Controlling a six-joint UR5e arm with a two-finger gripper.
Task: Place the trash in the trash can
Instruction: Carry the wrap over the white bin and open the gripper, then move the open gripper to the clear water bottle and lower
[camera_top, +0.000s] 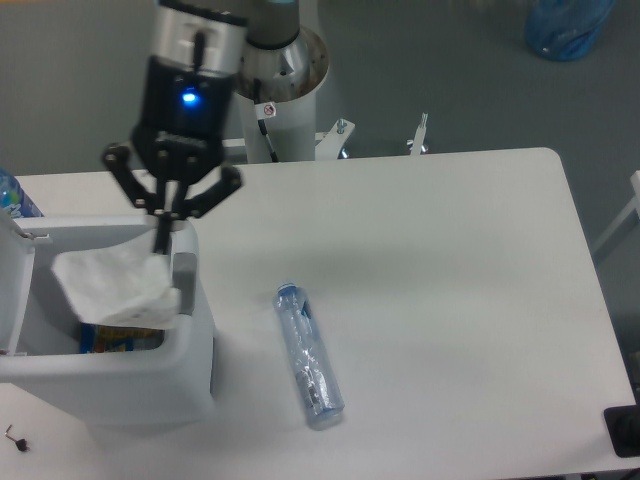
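We see the hand (160, 245) positioned above the open trash can (190, 370) at the left edge of the bench (450, 300). Its fingers are pinched together on the upper corner of the crumpled wrapper (112, 285), which hangs over the bin opening, its right edge close to the grey latch tab (184, 284). Inside the bin we see a blue-yellow packet (120, 338) on the floor. The crushed bottle (309, 356) lies flat on the bench, just right of the bin, blue cap pointing away from us.
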